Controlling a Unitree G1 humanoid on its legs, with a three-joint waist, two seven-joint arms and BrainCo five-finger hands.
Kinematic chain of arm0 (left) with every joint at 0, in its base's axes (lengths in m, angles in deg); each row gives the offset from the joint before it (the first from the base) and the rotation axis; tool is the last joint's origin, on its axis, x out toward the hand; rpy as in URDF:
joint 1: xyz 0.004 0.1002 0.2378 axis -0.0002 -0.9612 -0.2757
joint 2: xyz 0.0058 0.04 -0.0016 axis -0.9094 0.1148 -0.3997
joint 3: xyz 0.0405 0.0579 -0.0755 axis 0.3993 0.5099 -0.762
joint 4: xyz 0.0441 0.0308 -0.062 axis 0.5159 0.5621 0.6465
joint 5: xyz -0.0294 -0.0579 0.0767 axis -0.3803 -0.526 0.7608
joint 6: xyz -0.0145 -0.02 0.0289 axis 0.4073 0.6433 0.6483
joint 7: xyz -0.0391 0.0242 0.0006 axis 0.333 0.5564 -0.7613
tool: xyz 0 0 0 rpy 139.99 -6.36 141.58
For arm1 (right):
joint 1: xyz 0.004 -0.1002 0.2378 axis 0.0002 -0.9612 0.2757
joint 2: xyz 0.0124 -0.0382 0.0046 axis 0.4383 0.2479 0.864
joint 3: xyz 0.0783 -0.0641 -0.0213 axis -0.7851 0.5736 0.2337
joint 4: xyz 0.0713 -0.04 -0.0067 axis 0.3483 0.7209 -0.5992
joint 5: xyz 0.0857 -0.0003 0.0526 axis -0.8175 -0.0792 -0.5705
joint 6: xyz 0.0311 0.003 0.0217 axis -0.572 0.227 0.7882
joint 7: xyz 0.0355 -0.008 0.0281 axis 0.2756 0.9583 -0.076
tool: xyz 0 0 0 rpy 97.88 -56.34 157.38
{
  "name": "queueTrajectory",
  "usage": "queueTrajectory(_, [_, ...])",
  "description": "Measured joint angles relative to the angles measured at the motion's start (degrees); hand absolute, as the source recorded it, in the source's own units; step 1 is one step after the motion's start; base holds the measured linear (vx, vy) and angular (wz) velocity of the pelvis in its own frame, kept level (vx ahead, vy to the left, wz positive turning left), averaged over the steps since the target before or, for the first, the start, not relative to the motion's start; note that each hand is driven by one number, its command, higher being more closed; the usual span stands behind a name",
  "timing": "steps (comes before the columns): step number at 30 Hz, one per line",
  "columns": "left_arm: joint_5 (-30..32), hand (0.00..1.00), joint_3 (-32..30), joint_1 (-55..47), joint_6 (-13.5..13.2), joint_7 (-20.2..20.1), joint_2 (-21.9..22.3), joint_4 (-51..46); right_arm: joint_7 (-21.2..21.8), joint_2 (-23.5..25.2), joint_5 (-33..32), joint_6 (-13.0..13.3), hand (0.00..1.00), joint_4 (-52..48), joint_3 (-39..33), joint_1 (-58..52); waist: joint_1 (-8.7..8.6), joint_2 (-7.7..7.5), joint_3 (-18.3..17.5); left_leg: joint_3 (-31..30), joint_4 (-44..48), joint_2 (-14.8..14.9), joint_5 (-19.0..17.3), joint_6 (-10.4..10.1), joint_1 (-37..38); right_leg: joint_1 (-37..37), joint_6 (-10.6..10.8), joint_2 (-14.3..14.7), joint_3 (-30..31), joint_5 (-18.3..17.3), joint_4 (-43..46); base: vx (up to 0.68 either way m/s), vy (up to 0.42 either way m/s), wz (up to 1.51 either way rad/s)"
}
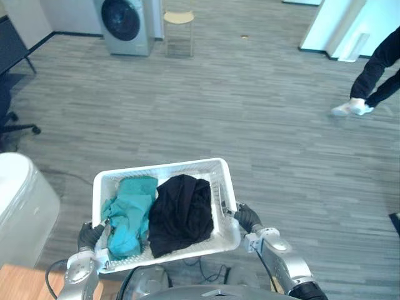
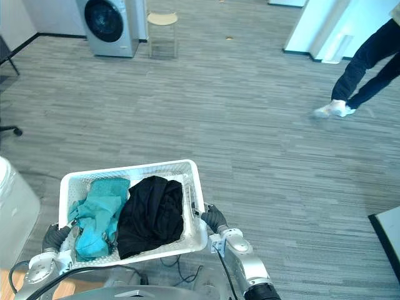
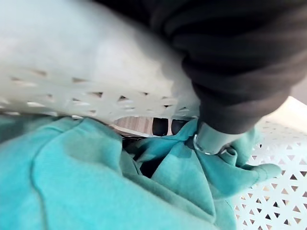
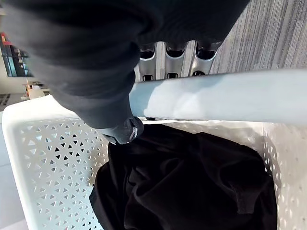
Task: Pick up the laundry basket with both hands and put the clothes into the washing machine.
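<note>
Floor [image 1: 250, 125]: grey planks, the widest open area; a broad bare stretch lies between the basket and the far wall, and more to the robot's right.
Washing machine [image 1: 127, 25]: stands at the far edge of the floor, ahead and to the left, its round dark door facing the room; well apart from the basket.
Person [image 1: 381, 65]: dark sleeve or leg and a pale shoe at the far right edge, well apart from everything else.
White rounded object [image 1: 22, 206]: bounds the left side, near the basket's left end but not touching it.
Bench [image 1: 22, 281]: a wooden corner at the lower left, just below the white object.
Stool [image 1: 179, 19]: pale seat, just beside the washing machine on its right.
Laundry basket [image 1: 162, 167]: white and perforated, held off the floor right in front of the robot, opening upward. Its long axis runs left to right across the robot's front, the right end a little farther away than the left.
Black garment [image 1: 182, 212]: bunched in the basket's right half, touching the teal one.
Teal garment [image 1: 128, 215]: crumpled in the left half.
Right robot hand [image 1: 247, 218]: grasping the right short end; fingers [image 4: 168, 55] wrap over the rim from outside and the thumb [image 4: 125, 132] hooks inside.
Left robot hand [image 1: 89, 236]: clamped on the left short end, its thumb [image 3: 211, 139] inside against the teal cloth.
</note>
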Motion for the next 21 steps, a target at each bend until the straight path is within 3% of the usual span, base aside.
queueTrajectory(1, [0.05, 1.00, 0.59, 0.48, 0.01, -0.41, -0.10, 0.03, 0.06, 0.00, -0.08, 0.41, 1.00, -0.07, -0.77, -0.67, -0.72, 0.00, 0.08, -0.04, -1.13, 0.17, -0.15, -0.93, 1.43, -0.64, 0.19, 1.17, -2.24, 1.28, -11.89, 0.33, -0.051, 0.20])
queueTrajectory(2, [0.21, 1.00, 1.34, 1.41, 0.05, -0.46, -0.10, 0.46, 0.14, 0.10, -0.11, 0.43, 1.00, -0.07, -1.81, -1.04, -0.97, -0.04, 0.18, -0.13, -2.01, 0.17, -0.98, -1.62, 2.78, -0.87, 0.74, 1.47, -3.48, 5.57, -25.22, 0.43, -0.084, 0.19])
queueTrajectory(3, [0.65, 1.00, 1.85, 2.35, 0.06, -0.47, -0.07, 0.99, 0.14, 0.33, -0.11, 0.44, 1.00, -0.07, -2.64, -1.26, -0.83, -0.06, 0.20, -0.38, -2.40, 0.16, -1.68, -2.13, 3.49, -1.34, 1.77, 1.16, -3.48, 9.44, -34.42, 0.39, -0.089, 0.12])
queueTrajectory(4, [0.94, 1.00, 2.14, 3.04, 0.05, -0.51, -0.19, 1.35, 0.15, 0.59, -0.11, 0.44, 1.00, -0.19, -3.18, -1.38, -0.75, -0.38, 0.17, -0.55, -2.58, 0.00, -2.31, -2.68, 3.89, -2.51, 3.07, 0.21, -3.40, 10.89, -37.79, 0.51, -0.169, 0.21])
queueTrajectory(5, [1.20, 1.00, 2.40, 4.91, 0.05, -0.57, -0.62, 2.70, 0.13, 1.39, -0.09, 0.42, 1.00, -0.98, -4.28, -1.88, -0.71, -1.41, 1.00, -1.49, -3.21, -0.51, -4.40, -4.65, 5.74, -4.56, 4.60, -2.55, -3.64, 12.32, -39.23, 0.46, -0.188, 0.29])
queueTrajectory(6, [1.32, 1.00, 2.47, 5.26, 0.06, -0.66, -0.69, 3.18, 0.11, 1.55, -0.07, 0.41, 1.00, -1.12, -4.56, -2.35, -0.84, -1.51, 1.23, -2.28, -3.46, -0.20, -5.39, -5.41, 7.11, -4.39, 4.37, -3.26, -3.46, 13.24, -39.24, 0.63, -0.310, 0.44])
queueTrajectory(7, [2.18, 1.00, 2.50, 5.01, 0.09, -0.94, -0.50, 3.22, 0.11, 1.54, 0.15, 0.40, 1.00, -1.42, -4.78, -3.50, -1.27, -0.98, 0.95, -3.34, -4.04, 2.10, -7.91, -6.38, 9.98, -3.19, 3.35, -2.72, -3.22, 14.08, -37.33, 0.53, -0.290, 0.56])
queueTrajectory(8, [2.53, 1.00, 2.85, 4.41, 0.12, -1.03, -0.39, 3.21, 0.10, 1.76, 0.44, 0.40, 1.00, -2.08, -5.14, -5.10, -1.84, 0.52, -0.09, -4.32, -5.08, 5.22, -8.97, -7.39, 12.32, -1.44, 1.98, -0.40, -3.69, 13.60, -35.02, 0.73, -0.386, 0.65])
queueTrajectory(9, [2.61, 1.00, 3.12, 4.07, 0.05, -1.35, 0.54, 3.15, 0.02, 1.97, 0.49, 0.43, 1.00, -2.88, -5.93, -6.01, -2.24, 2.16, -1.40, -6.44, -0.90, 8.34, -9.22, -8.38, 11.89, -1.30, 1.28, 2.13, -4.98, 16.06, -32.39, 0.74, -0.417, 0.56])
queueTrajectory(10, [2.75, 1.00, 3.28, 4.12, 0.03, -1.59, 1.77, 3.16, -0.08, 1.76, 0.51, 0.45, 1.00, -3.51, -6.95, -6.43, -2.28, 3.79, -1.94, -8.88, 7.05, 11.11, -8.51, -8.40, 8.32, -1.74, 0.21, 3.79, -6.51, 15.89, -29.58, 0.73, -0.414, 0.08])
queueTrajectory(11, [2.77, 1.00, 3.06, 3.76, 0.05, -1.58, 3.95, 3.15, -0.09, 0.38, 0.51, 0.46, 1.00, -3.92, -7.46, -5.84, -1.53, 6.02, -1.85, -11.20, 17.85, 13.77, -3.15, -8.63, 3.59, -0.79, -1.61, 6.81, -7.06, 13.38, -27.82, 0.72, -0.402, -0.37])
queueTrajectory(12, [2.76, 1.00, 2.72, 3.33, 0.09, -1.59, 5.12, 3.16, -0.09, -0.91, 0.52, 0.43, 1.00, -4.08, -7.35, -5.42, -1.08, 6.98, -1.81, -12.53, 26.20, 14.80, 4.21, -8.19, 0.14, 0.73, -2.65, 8.76, -6.63, 12.11, -28.07, 0.76, -0.329, -0.72])
queueTrajectory(13, [2.76, 1.00, 2.81, 2.69, 0.11, -1.59, 6.67, 3.17, -0.10, -2.27, 0.52, 0.45, 1.00, -4.17, -7.26, -5.06, -0.37, 7.94, -1.55, -14.04, 37.51, 14.96, 8.49, -9.67, -4.27, 4.37, -3.59, 10.93, -6.02, 10.93, -29.87, 0.76, -0.280, -0.60])
queueTrajectory(15, [2.75, 1.00, 3.47, 2.46, 0.11, -1.59, 7.27, 3.17, -0.11, -2.61, 0.52, 0.44, 1.00, -4.13, -8.03, -5.34, -0.16, 7.64, -1.10, -14.23, 46.52, 13.66, 6.48, -8.99, -7.56, 11.04, -4.43, 12.69, -4.83, 10.37, -33.39, 0.64, -0.186, -0.36])
queueTrajectory(16, [2.74, 1.00, 3.54, 2.44, 0.02, -1.59, 7.16, 3.16, -0.10, -2.59, 0.51, 0.53, 1.00, -4.19, -8.02, -5.56, -0.32, 6.34, -0.35, -12.01, 48.43, 12.51, 4.16, -8.04, -9.28, 16.59, -4.69, 12.84, -4.16, 10.20, -36.28, 0.76, -0.208, -0.22])
queueTrajectory(18, [2.69, 1.00, 3.50, 2.54, -0.39, -1.62, 7.26, 3.10, -0.08, -2.62, 0.50, 1.03, 1.00, -4.72, -8.14, -5.54, 0.06, 5.01, -0.11, -7.72, 42.75, 10.80, 1.01, -7.75, -12.55, 21.89, -4.69, 12.24, -2.74, 10.20, -39.63, 0.60, -0.132, -0.30])
queueTrajectory(19, [2.40, 1.00, 3.41, 2.90, -0.65, -1.62, 7.42, 2.95, -0.09, -2.66, 0.50, 1.41, 1.00, -5.36, -8.88, -5.37, 0.35, 4.93, 0.06, -6.71, 33.68, 9.19, -0.37, -8.00, -14.51, 23.70, -4.67, 11.89, -1.50, 10.19, -41.02, 0.42, 0.008, -0.63])
queueTrajectory(21, [2.25, 1.00, 3.15, 3.61, -0.66, -1.67, 7.56, 2.60, -0.06, -2.56, 0.51, 1.71, 1.00, -5.47, -8.81, -5.19, 1.03, 5.50, -0.17, -7.30, 14.59, 6.98, 0.31, -8.86, -15.52, 24.38, -3.59, 11.28, -0.22, 9.48, -41.82, 0.38, 0.076, -0.74])
